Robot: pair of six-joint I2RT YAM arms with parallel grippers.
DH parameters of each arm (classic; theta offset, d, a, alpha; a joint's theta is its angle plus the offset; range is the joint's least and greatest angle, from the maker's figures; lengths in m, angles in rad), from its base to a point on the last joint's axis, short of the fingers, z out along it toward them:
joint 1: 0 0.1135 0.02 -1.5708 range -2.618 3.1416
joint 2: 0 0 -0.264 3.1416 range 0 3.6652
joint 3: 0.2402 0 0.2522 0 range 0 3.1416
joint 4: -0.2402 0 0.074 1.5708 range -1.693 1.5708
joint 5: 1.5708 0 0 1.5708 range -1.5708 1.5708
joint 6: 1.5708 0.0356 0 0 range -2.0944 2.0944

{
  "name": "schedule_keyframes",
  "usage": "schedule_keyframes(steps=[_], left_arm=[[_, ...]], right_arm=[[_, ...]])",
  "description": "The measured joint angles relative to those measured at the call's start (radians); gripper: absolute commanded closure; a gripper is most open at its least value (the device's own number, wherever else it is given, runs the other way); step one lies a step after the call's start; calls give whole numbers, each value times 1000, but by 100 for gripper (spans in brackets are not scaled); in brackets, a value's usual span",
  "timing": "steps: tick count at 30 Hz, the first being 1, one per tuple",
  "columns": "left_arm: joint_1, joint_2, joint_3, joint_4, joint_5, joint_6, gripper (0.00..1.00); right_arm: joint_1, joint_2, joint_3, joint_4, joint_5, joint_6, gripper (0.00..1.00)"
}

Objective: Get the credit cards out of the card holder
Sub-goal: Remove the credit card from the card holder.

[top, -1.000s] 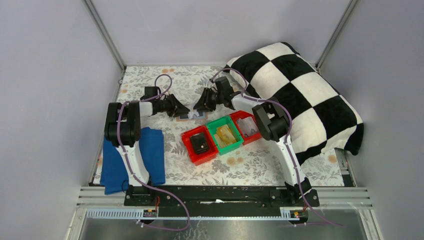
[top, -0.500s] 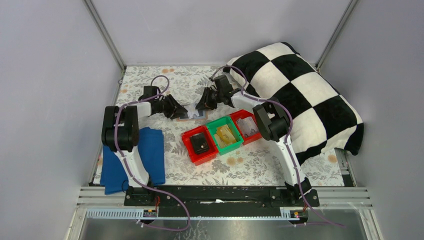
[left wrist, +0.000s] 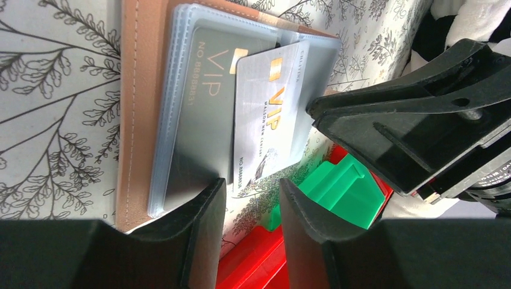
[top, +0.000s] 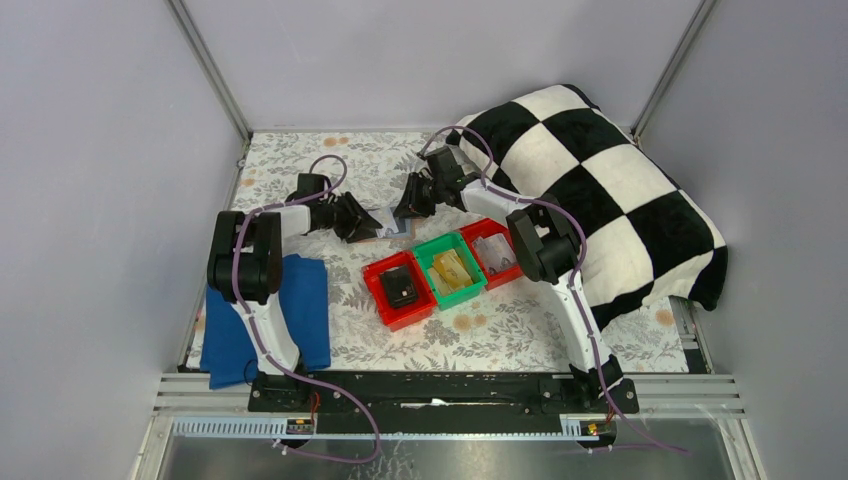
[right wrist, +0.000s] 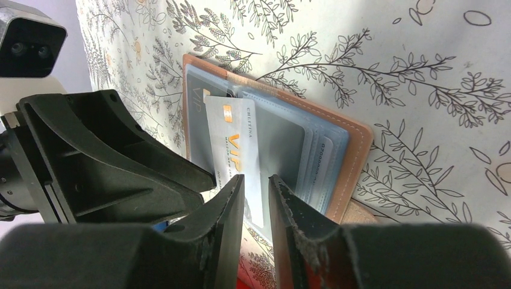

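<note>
Credit cards (left wrist: 265,120) read "VIP" in gold lettering.

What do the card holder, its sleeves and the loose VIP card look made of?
Card holder: salmon leather or faux leather, matte, with a stitched edge. Sleeves: apparently clear, glossy plastic, with a grey card showing through. VIP card: likely stiff plastic, pale and slightly shiny, with metallic gold lettering.

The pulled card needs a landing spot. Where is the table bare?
Bare floral cloth lies in front of the three bins, and more at the far left corner. Crowded: around the card holder, between left gripper and right gripper. Checkered blanket covers the right side.
</note>
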Motion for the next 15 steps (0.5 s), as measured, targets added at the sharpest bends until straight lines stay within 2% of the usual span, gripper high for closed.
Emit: schedule_keyframes(steps=[15], left_arm=[[1,37,-32,128,66,-93,55]], right_arm=[[0,0,-9,21,-14,9,69]])
